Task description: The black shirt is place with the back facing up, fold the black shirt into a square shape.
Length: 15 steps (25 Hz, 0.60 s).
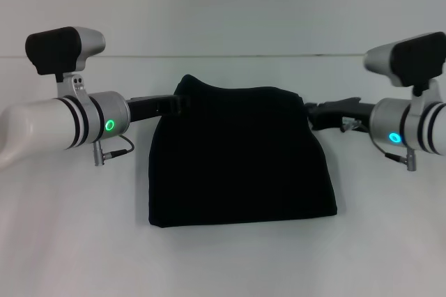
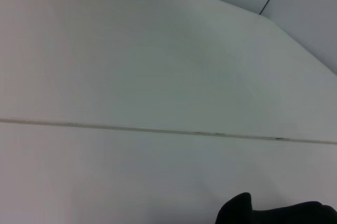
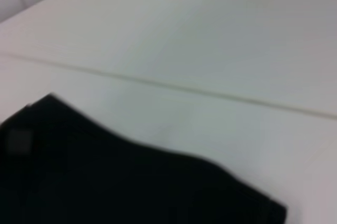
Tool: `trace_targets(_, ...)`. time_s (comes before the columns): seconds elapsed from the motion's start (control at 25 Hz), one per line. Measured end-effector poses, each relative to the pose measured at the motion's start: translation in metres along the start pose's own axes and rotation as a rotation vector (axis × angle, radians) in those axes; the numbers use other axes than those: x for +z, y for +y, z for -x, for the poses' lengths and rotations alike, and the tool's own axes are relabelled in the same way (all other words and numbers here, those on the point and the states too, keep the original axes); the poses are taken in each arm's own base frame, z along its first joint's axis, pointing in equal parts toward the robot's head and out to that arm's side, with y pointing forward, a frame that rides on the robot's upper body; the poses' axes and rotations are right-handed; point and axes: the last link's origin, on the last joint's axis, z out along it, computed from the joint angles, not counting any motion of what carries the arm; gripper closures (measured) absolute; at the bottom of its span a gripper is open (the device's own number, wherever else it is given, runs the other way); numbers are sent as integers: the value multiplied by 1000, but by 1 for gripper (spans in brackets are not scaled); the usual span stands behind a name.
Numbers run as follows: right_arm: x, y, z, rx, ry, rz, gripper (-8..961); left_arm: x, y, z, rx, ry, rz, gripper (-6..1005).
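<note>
Black cloth fills the middle of the white surface (image 1: 70, 241): the black shirt (image 1: 240, 161) lies folded into a compact block, wider along its near edge than its far one, with the near edge straight and flat on the surface. No lettering shows on the side facing up.

At the far left corner of the shirt, the cloth rises into a small peak, and the left hand (image 1: 173, 104) reaches in from the left to exactly that spot. Its dark fingers run into the black fabric, so it looks clamped on the corner, though dark on dark makes the grip hard to read. The left wrist view shows only a rounded tip of the shirt (image 2: 237, 209) against the pale surface, with a thin seam (image 2: 158, 130) crossing farther off.

On the other side, the right hand (image 1: 317, 112) comes in from the right and meets the shirt's far right corner, touching it or just beside it. I cannot tell whether its fingers are apart or together. The right wrist view looks down over a broad stretch of the shirt (image 3: 105, 182), its edge curving across the white surface.
</note>
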Motion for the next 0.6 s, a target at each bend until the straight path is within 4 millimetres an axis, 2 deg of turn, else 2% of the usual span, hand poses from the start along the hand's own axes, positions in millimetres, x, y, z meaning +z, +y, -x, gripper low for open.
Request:
trace_targets(0.24, -10, -11, 4, 68, -133, -16, 915, 0, 0, -2, 5, 5, 0, 859)
trace_targets(0.6, -12, -10, 3, 71, -141, -1, 892, 3, 5, -13, 27, 15, 10, 826)
